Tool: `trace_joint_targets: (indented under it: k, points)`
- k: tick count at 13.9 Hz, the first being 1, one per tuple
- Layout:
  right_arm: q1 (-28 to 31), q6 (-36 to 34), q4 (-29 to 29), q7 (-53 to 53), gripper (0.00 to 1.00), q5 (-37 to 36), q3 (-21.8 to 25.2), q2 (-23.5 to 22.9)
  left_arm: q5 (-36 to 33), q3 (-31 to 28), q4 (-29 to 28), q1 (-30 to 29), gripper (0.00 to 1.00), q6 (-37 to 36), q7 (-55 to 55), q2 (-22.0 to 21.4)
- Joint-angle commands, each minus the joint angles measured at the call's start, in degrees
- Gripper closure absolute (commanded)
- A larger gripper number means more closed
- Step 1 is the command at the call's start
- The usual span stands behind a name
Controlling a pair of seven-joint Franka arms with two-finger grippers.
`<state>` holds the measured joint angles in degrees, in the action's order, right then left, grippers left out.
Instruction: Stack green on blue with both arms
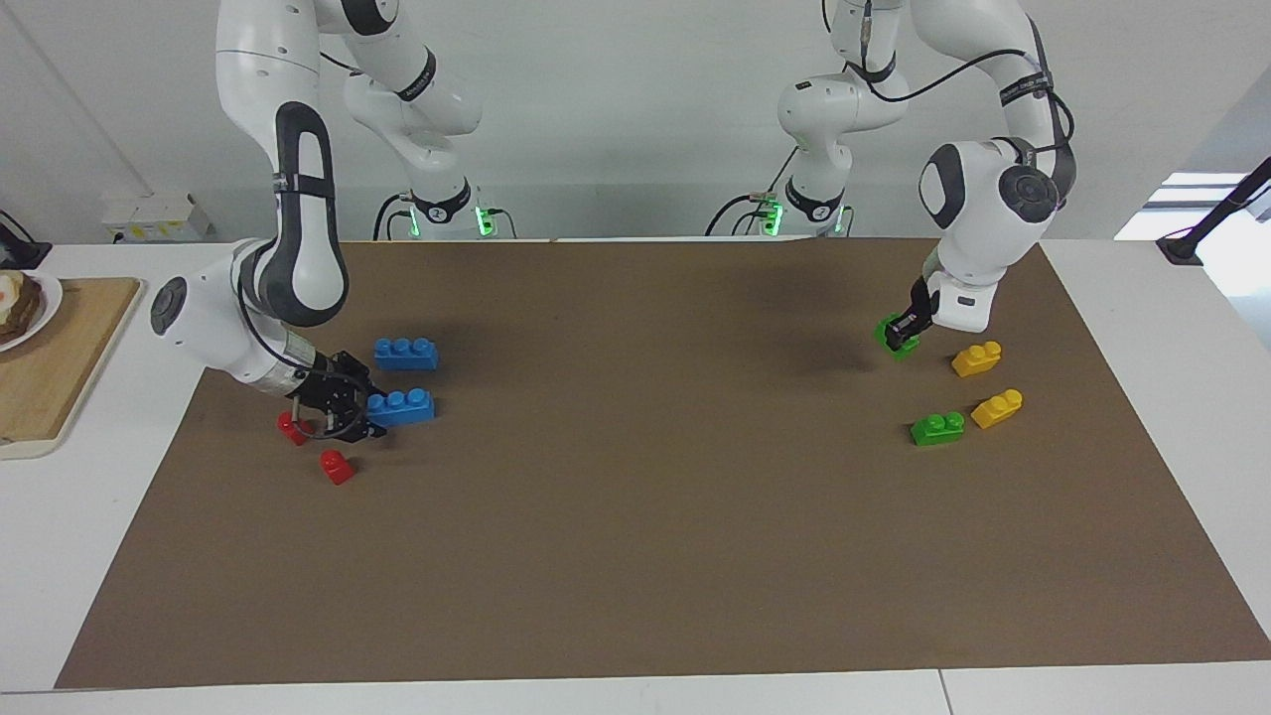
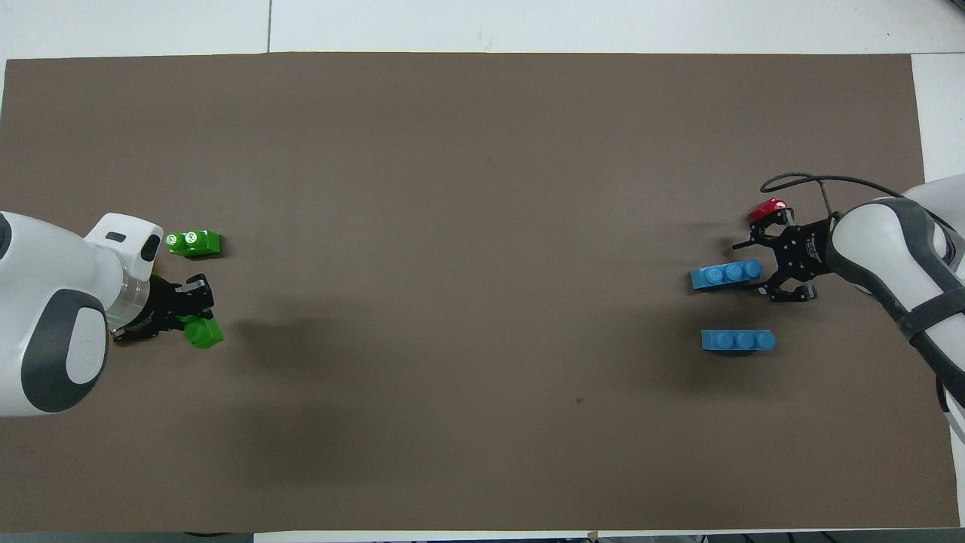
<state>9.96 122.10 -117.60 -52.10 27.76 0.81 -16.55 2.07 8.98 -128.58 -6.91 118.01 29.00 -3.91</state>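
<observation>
My left gripper [image 1: 902, 336] is shut on a green brick [image 1: 888, 331], which it holds a little above the mat near the left arm's end; from above the green brick [image 2: 205, 332] sticks out under the left gripper [image 2: 194, 317]. A second green brick [image 1: 937, 428] lies flat farther from the robots. At the right arm's end my right gripper [image 1: 365, 410] stands open low on the mat, its fingers on either side of the end of one blue brick [image 1: 402, 406]. In the overhead view the right gripper [image 2: 760, 271] meets that blue brick [image 2: 724, 275] endwise.
Another blue brick [image 1: 405, 354] lies nearer to the robots. Two red bricks [image 1: 337, 466] [image 1: 290, 427] sit beside the right gripper. Two yellow bricks [image 1: 976, 358] [image 1: 997, 408] lie near the green ones. A wooden board [image 1: 60, 357] and a plate of food [image 1: 20, 303] stand off the mat.
</observation>
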Motion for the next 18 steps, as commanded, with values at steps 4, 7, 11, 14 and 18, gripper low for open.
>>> trace_joint_targets:
  k: [4,7,11,14,18]
  points:
    - [0.59,0.78,-0.79,3.23,0.48,1.77,-0.46,0.21,1.88,0.16,4.03,1.81,1.00,-3.83,9.47,0.66]
    - [0.77,0.16,-0.61,3.40,0.78,1.77,-0.46,0.29,2.77,0.07,5.00,4.18,1.00,-4.01,15.37,0.57]
    - [0.68,-0.45,0.35,3.23,1.00,4.22,-0.46,0.38,2.86,0.07,5.27,4.97,1.00,-3.57,16.79,0.57]
    - [-1.51,-2.91,4.99,-5.94,1.00,6.42,-0.55,0.56,2.86,0.07,5.27,4.97,1.00,-3.49,16.88,0.57]
    - [-10.55,-3.18,11.07,-23.28,1.00,6.43,-0.72,1.08,2.86,0.07,5.79,7.51,1.00,-3.75,23.45,0.57]
